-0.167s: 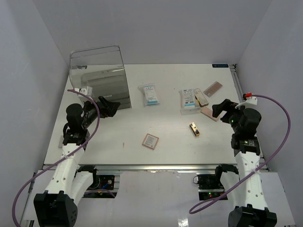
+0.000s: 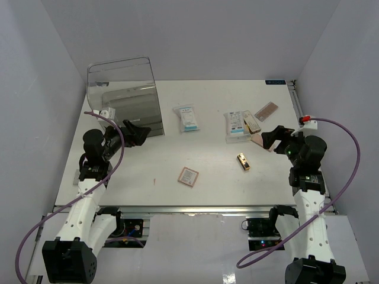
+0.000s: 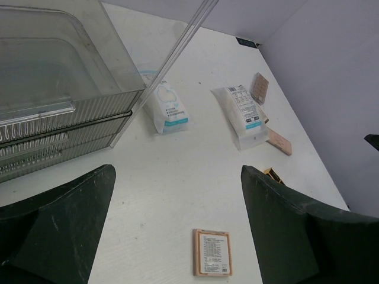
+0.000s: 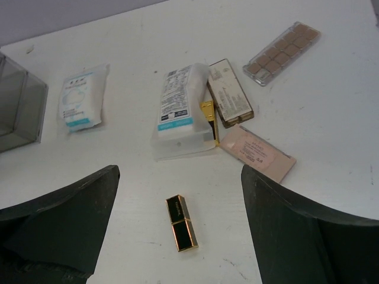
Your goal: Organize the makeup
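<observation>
Two clear packets with white-and-blue labels lie on the table, one at back centre (image 2: 186, 118) (image 3: 166, 109) (image 4: 80, 97) and one at mid-right (image 2: 236, 125) (image 3: 244, 112) (image 4: 177, 106). A tan grid palette (image 2: 266, 110) (image 4: 283, 45), a rectangular palette (image 4: 230, 100) and a flat pink palette (image 4: 259, 152) lie by the right packet. A square pink palette (image 2: 188, 176) (image 3: 212, 252) lies at front centre. The gold-and-black tube (image 2: 243, 161) (image 4: 181, 222) lies right of centre. My left gripper (image 3: 177, 231) is open and empty, beside the clear box. My right gripper (image 4: 180, 225) is open and empty, above the right side of the table.
A large clear plastic box with drawers (image 2: 127, 100) (image 3: 53, 100) stands at the back left, its lid raised. The table's right edge (image 2: 296, 100) runs close to the palettes. Grey walls enclose the table on three sides.
</observation>
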Tool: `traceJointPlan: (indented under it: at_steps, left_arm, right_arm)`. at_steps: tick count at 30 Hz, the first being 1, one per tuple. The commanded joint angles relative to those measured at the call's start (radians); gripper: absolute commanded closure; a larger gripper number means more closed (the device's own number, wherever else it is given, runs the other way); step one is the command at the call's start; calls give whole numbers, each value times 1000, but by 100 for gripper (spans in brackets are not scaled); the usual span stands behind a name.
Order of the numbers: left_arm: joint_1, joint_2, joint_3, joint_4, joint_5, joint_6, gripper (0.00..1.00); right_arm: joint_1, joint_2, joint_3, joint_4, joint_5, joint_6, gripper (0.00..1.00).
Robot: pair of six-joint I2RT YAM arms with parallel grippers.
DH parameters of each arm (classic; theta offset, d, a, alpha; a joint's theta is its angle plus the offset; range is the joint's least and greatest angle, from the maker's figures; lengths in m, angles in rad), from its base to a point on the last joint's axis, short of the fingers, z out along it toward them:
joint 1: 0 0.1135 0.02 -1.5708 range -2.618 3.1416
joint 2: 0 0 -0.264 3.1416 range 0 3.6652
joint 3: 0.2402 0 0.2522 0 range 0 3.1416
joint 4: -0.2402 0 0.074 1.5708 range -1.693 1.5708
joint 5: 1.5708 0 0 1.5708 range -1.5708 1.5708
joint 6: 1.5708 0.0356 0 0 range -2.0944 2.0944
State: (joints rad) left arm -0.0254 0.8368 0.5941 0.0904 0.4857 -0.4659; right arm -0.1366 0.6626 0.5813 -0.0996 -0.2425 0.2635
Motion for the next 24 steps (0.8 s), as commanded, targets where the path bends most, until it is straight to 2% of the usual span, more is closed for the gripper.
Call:
traceJointPlan:
  at_steps: [1,3,6,13,17,22,24]
  left_arm:
    - [2,34,-7,40,36,-65,2]
    - [2,55,-11,43,46,-105,2]
    - [2,76,-22,55,54,-166,2]
    - [2,89,-56,67,-11,-353,3]
    - [2,124,-16,68,-62,-452,8]
    - [15,172,5,68,-175,-552,11]
    - [21,182,2,80,-204,-614,17]
  right_arm:
    - [-1,-1,-66,117,-322,-254,10]
    - [0,8,-68,103,-473,-335,10]
    - [1,11,-80,105,-557,-388,10]
    - [89,38,-84,53,-458,-465,10]
    - [164,78,-88,-18,-594,-645,10]
    - [169,76,-55,-42,-613,-655,10]
    - [170,70,-55,-47,-642,-667,10]
